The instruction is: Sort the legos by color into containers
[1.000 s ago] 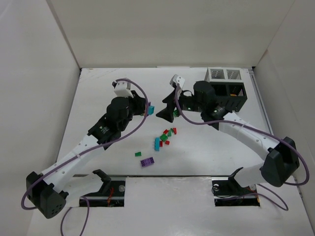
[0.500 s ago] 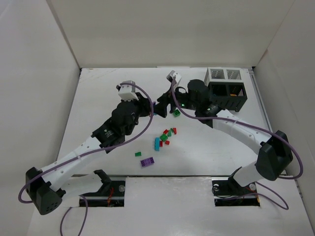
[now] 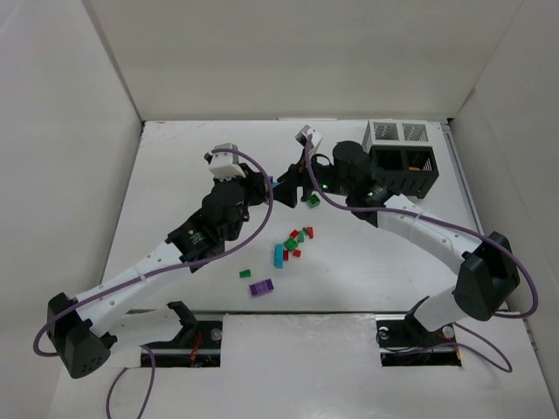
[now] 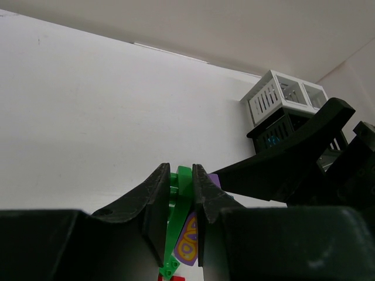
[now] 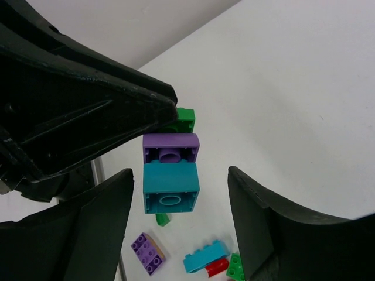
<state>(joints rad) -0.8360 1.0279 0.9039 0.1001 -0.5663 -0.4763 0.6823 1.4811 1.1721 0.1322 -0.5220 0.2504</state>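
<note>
Over table [image 3: 175, 166], right gripper [image 5: 180, 172] narrower around legos [image 5: 171, 196]

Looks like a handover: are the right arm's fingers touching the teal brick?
Apart. Right wrist view: white table shows between the teal brick and the right fingers on both sides.

Reaches inward with both arms, elbows bent, wrists meeting tip to tip. Clamps the left end effector [image 4: 181, 175] on a lego stack [image 5: 171, 170], fingers [image 4: 155, 199] nearly together. Faces the right end effector [image 5: 179, 193] straight toward the left one, jaws spread to either side of that stack, pads [image 5: 258, 216] apart from it, nothing gripped.
</note>
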